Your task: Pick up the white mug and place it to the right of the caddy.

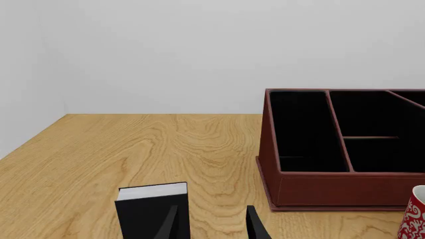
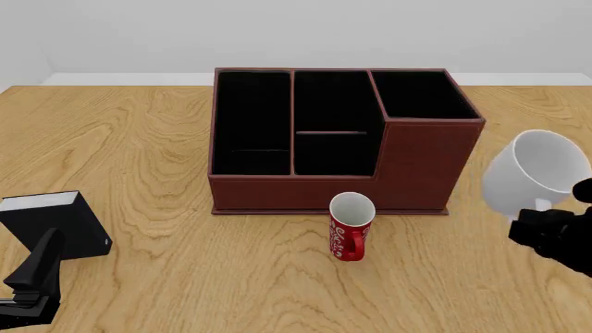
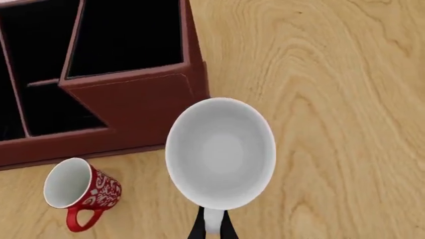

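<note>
Nearest, low at the front view's left edge, the left gripper (image 2: 28,277) sits just above the tabletop (image 2: 166,277) with its 2 dark fingers (image 1: 167,224) parted and nothing between them. Just beyond those fingers, slightly off to one side, a small black box with a white top (image 2: 51,222) stands on the wood; in the left wrist view one finger overlaps the box's front, though whether they touch cannot be told.

On the other side, the right gripper (image 3: 211,226) has its fingers pinched together on the white mug (image 2: 536,177), seemingly at the handle, which they hide. That mug is lifted clear of the tabletop and tilted, its open mouth facing up and toward the camera, its plain white inside in full view. It hangs right of the caddy (image 2: 333,139), close to the taller corner section, apart from the wall.

Left of the right arm's fingers, a red mug with white script (image 2: 350,225) stands upright just in front of the caddy's front wall, its handle turned toward the camera.

Farthest from both pairs of fingers, the dark red-brown caddy rests mid-tabletop, its black-lined compartments all open upward.
</note>
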You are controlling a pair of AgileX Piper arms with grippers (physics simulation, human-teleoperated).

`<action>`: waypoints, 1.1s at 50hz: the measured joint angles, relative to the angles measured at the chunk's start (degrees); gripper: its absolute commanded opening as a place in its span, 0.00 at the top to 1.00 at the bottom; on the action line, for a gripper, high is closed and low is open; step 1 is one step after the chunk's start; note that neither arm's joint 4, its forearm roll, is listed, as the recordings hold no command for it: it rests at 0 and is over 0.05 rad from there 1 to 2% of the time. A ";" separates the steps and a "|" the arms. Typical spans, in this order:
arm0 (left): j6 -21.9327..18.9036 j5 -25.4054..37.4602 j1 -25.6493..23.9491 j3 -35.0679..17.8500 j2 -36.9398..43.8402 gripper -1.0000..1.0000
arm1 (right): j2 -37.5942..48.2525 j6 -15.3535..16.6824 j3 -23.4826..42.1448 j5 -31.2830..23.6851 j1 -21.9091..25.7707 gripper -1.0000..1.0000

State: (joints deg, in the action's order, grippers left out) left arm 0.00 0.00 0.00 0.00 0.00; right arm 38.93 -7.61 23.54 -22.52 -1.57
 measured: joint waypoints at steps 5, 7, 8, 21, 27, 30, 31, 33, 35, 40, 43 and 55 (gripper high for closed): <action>0.00 0.00 0.00 0.00 0.00 0.00 | 0.91 0.25 0.78 -0.10 -1.82 1.00; 0.00 0.00 0.00 0.00 0.00 0.00 | 1.14 0.39 1.26 -0.35 -2.50 1.00; 0.00 0.00 0.00 0.00 0.00 0.00 | 1.27 0.49 1.53 -0.49 -2.81 1.00; 0.00 0.00 0.00 0.00 0.00 0.00 | 5.63 2.09 6.62 -1.71 -6.19 1.00; 0.00 0.00 0.00 0.00 0.00 0.00 | 9.20 2.89 9.51 -1.72 -6.81 1.00; 0.00 0.00 0.00 0.00 0.00 0.00 | 11.14 3.35 11.10 -1.75 -7.10 1.00; 0.00 0.00 0.00 0.00 0.00 0.00 | 11.81 3.51 11.65 -1.77 -7.24 1.00; 0.00 0.00 0.00 0.00 0.00 0.00 | 13.19 3.76 12.77 -1.81 -7.47 1.00; 0.00 0.00 0.00 0.00 0.00 0.00 | 14.61 4.04 13.93 -1.87 -7.79 1.00; 0.00 0.00 0.00 0.00 0.00 0.00 | 18.38 4.76 17.11 -2.10 -8.74 1.00; 0.00 0.00 0.00 0.00 0.00 0.00 | 20.44 5.23 18.91 -2.34 -9.49 1.00; 0.00 0.00 0.00 0.00 0.00 0.00 | 25.90 6.61 24.58 -3.74 -11.78 1.00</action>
State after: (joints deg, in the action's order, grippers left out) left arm 0.00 0.00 0.00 0.00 0.00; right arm 64.83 -1.00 48.12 -26.26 -13.35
